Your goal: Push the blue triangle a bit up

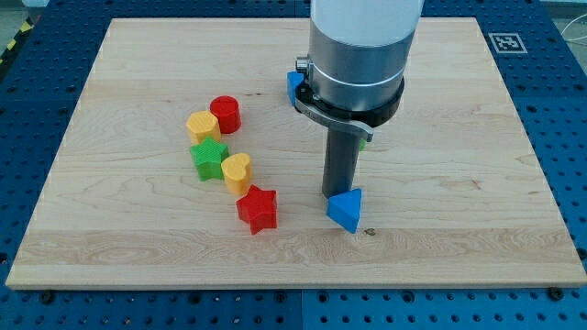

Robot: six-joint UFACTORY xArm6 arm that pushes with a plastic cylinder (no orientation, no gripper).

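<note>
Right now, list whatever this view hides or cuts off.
- My tip: its very end sits just above the blue triangle; contact can't be confirmed.
- Blue block: mostly behind the arm's collar; shape unclear.
- Green sliver: nearly all hidden by the collar.
- Arm: cut off by the view's top.

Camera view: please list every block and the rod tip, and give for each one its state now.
my tip: down on the board, just at the upper left of the blue triangle.
blue triangle: beside my tip, contact unclear.
red star: lying free.
yellow heart: between green star and red star.
green star: in the cluster.
yellow hexagon: beside the red cylinder.
red cylinder: upright.
second blue block: mostly hidden by the arm.
</note>
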